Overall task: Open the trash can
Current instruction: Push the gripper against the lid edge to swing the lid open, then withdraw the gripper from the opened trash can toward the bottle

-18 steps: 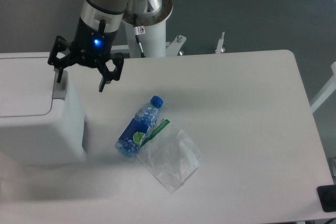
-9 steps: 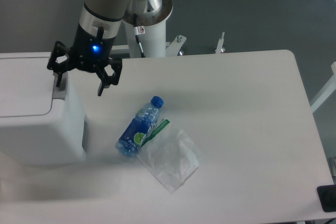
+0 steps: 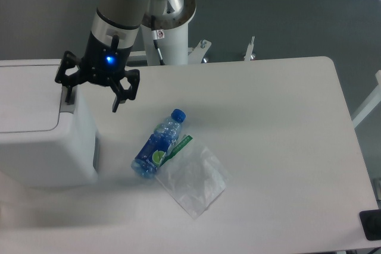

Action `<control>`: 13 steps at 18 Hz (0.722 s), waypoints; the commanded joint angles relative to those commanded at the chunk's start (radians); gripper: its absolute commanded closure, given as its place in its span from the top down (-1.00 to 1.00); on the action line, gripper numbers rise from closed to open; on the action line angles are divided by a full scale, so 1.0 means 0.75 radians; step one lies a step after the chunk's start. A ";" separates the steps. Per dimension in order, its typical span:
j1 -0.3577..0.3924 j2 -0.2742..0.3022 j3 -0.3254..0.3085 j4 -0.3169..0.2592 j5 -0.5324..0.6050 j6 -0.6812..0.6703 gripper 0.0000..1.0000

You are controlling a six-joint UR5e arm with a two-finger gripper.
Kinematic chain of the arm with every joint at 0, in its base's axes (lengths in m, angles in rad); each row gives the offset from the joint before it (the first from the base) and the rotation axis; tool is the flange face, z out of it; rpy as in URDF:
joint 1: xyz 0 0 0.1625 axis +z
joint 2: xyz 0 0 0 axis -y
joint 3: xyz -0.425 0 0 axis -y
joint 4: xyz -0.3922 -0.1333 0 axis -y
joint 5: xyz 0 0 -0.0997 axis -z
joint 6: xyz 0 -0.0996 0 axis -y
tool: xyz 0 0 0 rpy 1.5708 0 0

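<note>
The trash can (image 3: 41, 141) is a large white boxy bin at the left edge of the table, with a flat lid panel (image 3: 27, 96) and a grey strip (image 3: 68, 104) at the lid's right end. The lid lies flat and shut. My gripper (image 3: 92, 99) is open and empty, hanging over the bin's right end. Its left finger (image 3: 69, 93) is at the grey strip; whether it touches I cannot tell. Its right finger (image 3: 117, 100) hangs off the bin's right side over the table.
A blue-capped plastic bottle (image 3: 158, 142) lies on the white table (image 3: 268, 135) right of the bin, with a clear plastic bag (image 3: 193, 179) beside it. The robot's white base (image 3: 169, 22) stands behind the table.
The gripper has moved a little lower over the bin's right end. The lid has not moved.
</note>
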 joint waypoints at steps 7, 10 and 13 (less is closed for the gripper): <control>0.000 0.000 0.004 -0.002 0.000 0.000 1.00; 0.000 0.002 0.018 -0.004 0.000 0.000 1.00; 0.002 0.002 0.051 -0.004 0.000 0.002 1.00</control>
